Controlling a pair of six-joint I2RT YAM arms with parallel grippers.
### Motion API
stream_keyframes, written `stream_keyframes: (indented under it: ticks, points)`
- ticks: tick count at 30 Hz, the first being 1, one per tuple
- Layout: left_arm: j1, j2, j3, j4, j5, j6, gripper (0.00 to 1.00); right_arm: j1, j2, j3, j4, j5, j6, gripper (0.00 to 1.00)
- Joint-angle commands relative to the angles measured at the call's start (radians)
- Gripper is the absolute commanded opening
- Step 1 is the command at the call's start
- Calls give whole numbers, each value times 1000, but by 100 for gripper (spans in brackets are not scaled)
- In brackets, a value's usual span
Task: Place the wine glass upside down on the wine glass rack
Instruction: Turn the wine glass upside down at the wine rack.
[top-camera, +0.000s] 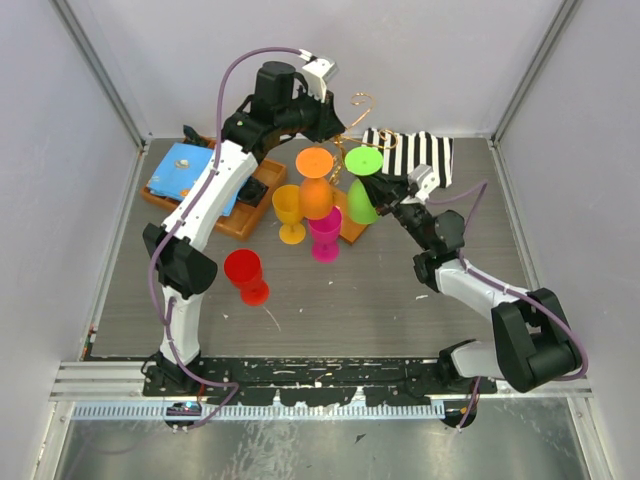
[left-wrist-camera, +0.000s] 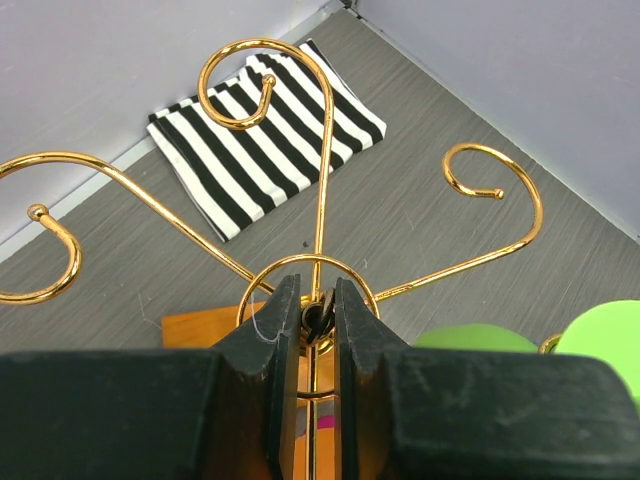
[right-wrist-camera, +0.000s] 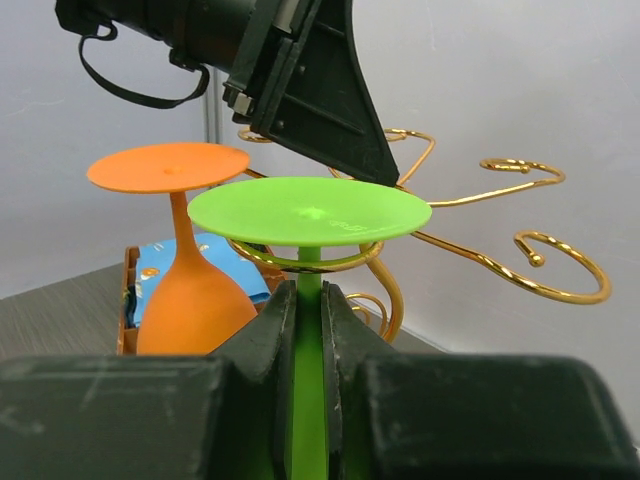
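One wine glass (right-wrist-camera: 310, 212) (inverted) inside right tool (right-wrist-camera: 308, 296)

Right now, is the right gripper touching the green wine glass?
Touching. The right wrist view shows the right gripper shut on the stem of the green wine glass, with both fingers pressed against it and no gap.

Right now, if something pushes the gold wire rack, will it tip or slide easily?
Probably light: the rack is thin wire on a flat wooden base. It may be top-heavy, as the orange glass seems hung high on it. The left end effector, shut on its centre, likely steadies it.
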Motion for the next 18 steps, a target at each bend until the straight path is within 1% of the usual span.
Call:
stream_keyframes:
  ticks: [1, 6, 10, 13, 15, 18]
  points:
    - [5, 6, -6, 10, -17, -14, 5, 1, -28, 3, 0, 60, -23, 0]
    - [5, 8, -5, 10, -15, -15, 6, 2, -26, 29, -92, 85, -47, 1]
    - [5, 8, -5, 10, -14, -17, 6, 2, -12, 42, -108, 74, -48, 1]
    - [5, 7, -5, 10, -14, -17, 6, 2, -1, 51, -120, 69, -44, 9]
    - [5, 8, -3, 10, -13, -17, 6, 2, 3, 51, -119, 63, -43, 17]
    - [5, 7, -4, 10, -15, -17, 7, 2, 7, 50, -118, 57, -44, 27]
